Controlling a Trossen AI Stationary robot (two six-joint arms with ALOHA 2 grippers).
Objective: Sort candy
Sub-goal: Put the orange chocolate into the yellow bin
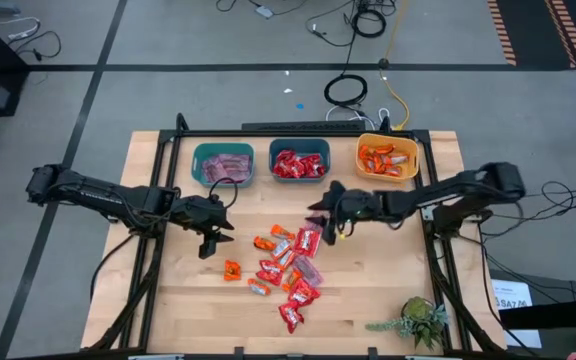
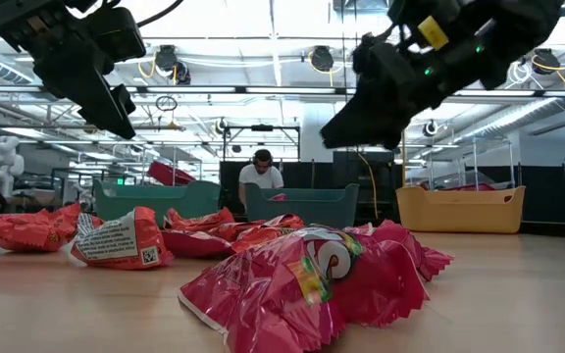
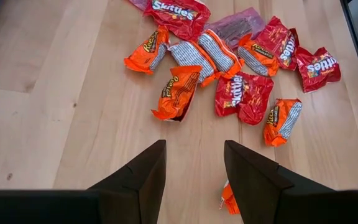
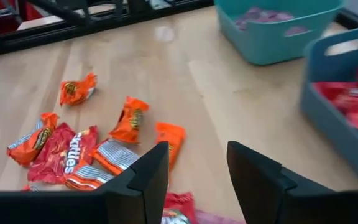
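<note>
I held my left gripper (image 1: 215, 232) above the bare wood at the left edge of the heap, its two dark fingers parted with nothing between them, because from there the nearest orange wrappers lay straight ahead and I could drop onto one without disturbing the rest. One small orange piece (image 3: 229, 200) lay almost under my left fingertips, apart from the others.

My right gripper (image 1: 329, 215) hung over the upper right of the heap, just in front of the bins, also parted and empty; that spot kept it a short carry from any of the three bins.

The candy, small flat sweets in shiny red, orange and pinkish-mauve wrappers (image 1: 286, 265), lay loose in the middle of the pale wooden table (image 1: 158, 300), a mixed scatter with two orange ones (image 1: 232, 269) strayed to its left. The rest was already sorted at the far side: mauve wrappers in the left teal plastic bin (image 1: 223, 164), red in the middle teal plastic bin (image 1: 299, 162), orange in the yellow plastic bin (image 1: 387, 158). I judged the job roughly half done.

A small potted green plant (image 1: 420, 322) stood at the near right corner, well clear of my reach. Beyond the table a person (image 2: 261, 176) sat in the room.
</note>
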